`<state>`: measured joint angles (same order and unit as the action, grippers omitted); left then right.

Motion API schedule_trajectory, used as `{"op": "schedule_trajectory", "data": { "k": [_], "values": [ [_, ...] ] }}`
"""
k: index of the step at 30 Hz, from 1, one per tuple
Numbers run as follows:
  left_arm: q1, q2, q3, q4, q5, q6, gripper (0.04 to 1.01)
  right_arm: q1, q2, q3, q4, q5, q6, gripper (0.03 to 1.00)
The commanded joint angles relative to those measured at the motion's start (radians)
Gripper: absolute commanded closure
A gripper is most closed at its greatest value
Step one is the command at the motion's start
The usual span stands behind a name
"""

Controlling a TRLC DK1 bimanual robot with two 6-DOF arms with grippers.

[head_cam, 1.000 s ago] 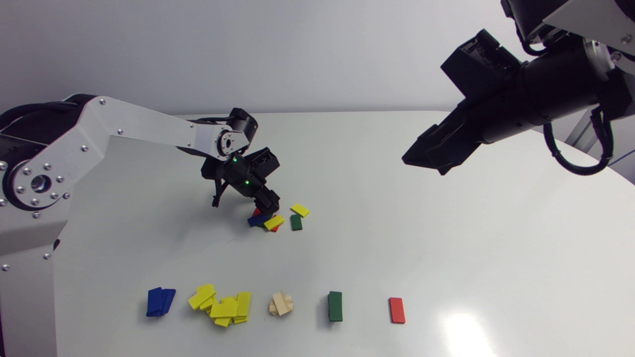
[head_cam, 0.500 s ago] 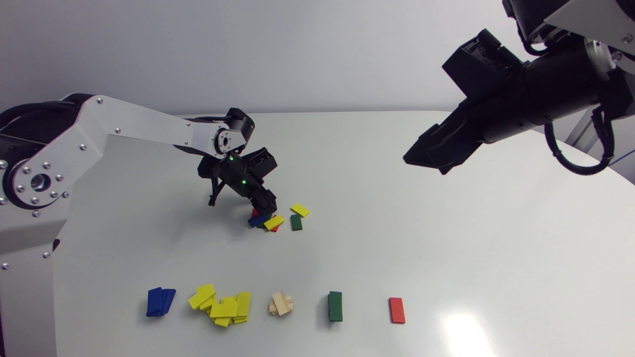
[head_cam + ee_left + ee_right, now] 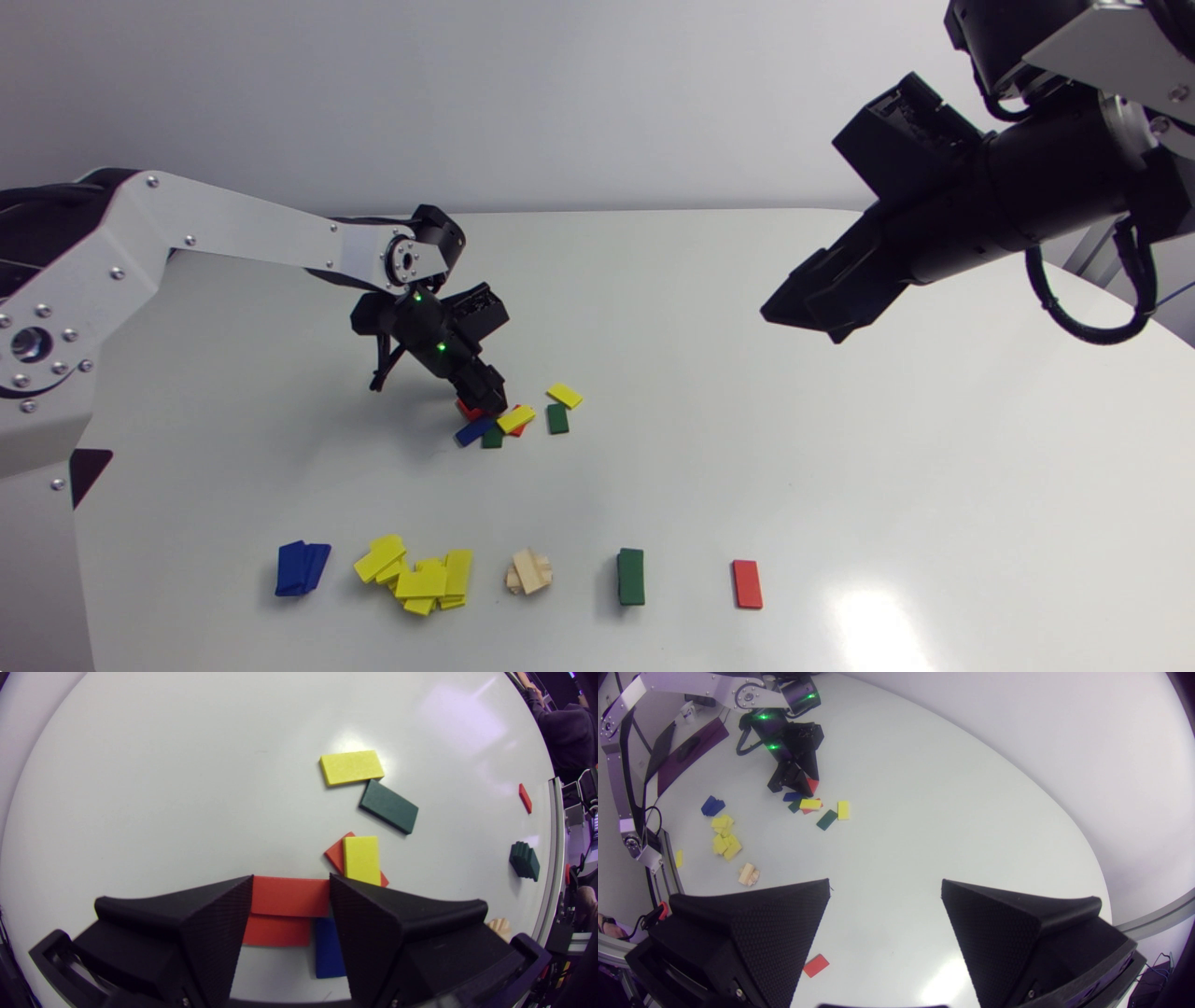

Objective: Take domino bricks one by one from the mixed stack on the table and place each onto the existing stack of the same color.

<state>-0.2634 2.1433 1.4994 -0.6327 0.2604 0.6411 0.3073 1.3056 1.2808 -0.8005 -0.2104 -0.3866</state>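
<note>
- Over the last second the left arm (image 3: pixel 243 229) pulled back to the left, and the left gripper (image 3: pixel 290 880) shifted left along the mixed pile.
- The blue brick (image 3: pixel 474 430) went from lying on top of the pile to flat on the table at its near-left edge. A small green brick (image 3: pixel 492 437), hidden before, showed beside it.
- The left gripper was clamped on the held red brick (image 3: pixel 289 898), one finger on each short end, at the pile's far-left corner.
- The right gripper (image 3: pixel 886 884) hadn't moved: fingers spread wide, nothing between them, high over the far-right of the table.
- In the way: the top yellow brick (image 3: pixel 361 858) lay on a second red brick (image 3: pixel 335 855), just right of the left gripper — contact or not, couldn't tell. The blue brick sat partly under the same finger.
- Right of the pile, a loose yellow brick (image 3: pixel 351 766) and a dark green brick (image 3: pixel 388 812) lay nearly corner to corner.
- Near edge, left to right: blue stack (image 3: pixel 301 567), yellow heap (image 3: pixel 420 577), wooden stack (image 3: pixel 529 571), green stack (image 3: pixel 631 576), lone red brick (image 3: pixel 747 583) — all well apart from the pile.
</note>
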Motion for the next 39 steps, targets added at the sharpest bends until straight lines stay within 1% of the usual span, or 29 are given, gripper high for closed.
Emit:
{"op": "schedule_trajectory", "data": {
  "k": [1,6,9,11,16,20,24,28,32,35,39],
  "values": [
    [0.000,-0.088,-0.031,-0.010,0.028,0.037,0.552,-0.010,-0.009,-0.026,0.009,-0.014,-0.012,0.198],
    [-0.010,-0.145,-0.038,-0.007,0.040,0.043,0.552,-0.010,-0.005,-0.031,0.011,-0.018,-0.008,0.198],
    [-0.025,-0.175,-0.047,-0.009,0.046,0.043,0.552,-0.010,0.000,-0.037,0.012,-0.030,0.003,0.198],
    [-0.043,-0.198,-0.071,0.002,0.051,0.042,0.552,-0.010,0.006,-0.041,0.014,-0.034,0.011,0.198],
    [-0.105,-0.275,-0.163,0.074,0.051,0.028,0.552,-0.019,0.029,-0.038,0.014,-0.064,0.028,0.198],
    [-0.151,-0.330,-0.217,0.096,0.051,0.026,0.552,-0.025,0.038,-0.040,0.014,-0.069,0.032,0.198],
    [-0.209,-0.362,-0.269,0.117,0.054,0.049,0.552,-0.027,0.029,-0.057,0.012,-0.069,0.032,0.198],
    [-0.280,-0.355,-0.272,0.123,0.054,0.068,0.552,-0.025,0.001,-0.087,0.012,-0.069,0.035,0.198],
    [-0.358,-0.281,-0.243,0.128,0.054,0.078,0.551,-0.027,-0.035,-0.133,0.014,-0.069,0.037,0.198],
    [-0.392,-0.221,-0.202,0.128,0.054,0.089,0.551,-0.034,-0.058,-0.161,0.014,-0.067,0.037,0.198],
    [-0.418,-0.131,-0.134,0.125,0.054,0.103,0.551,-0.050,-0.094,-0.204,0.020,-0.067,0.037,0.198]
  ]
}}
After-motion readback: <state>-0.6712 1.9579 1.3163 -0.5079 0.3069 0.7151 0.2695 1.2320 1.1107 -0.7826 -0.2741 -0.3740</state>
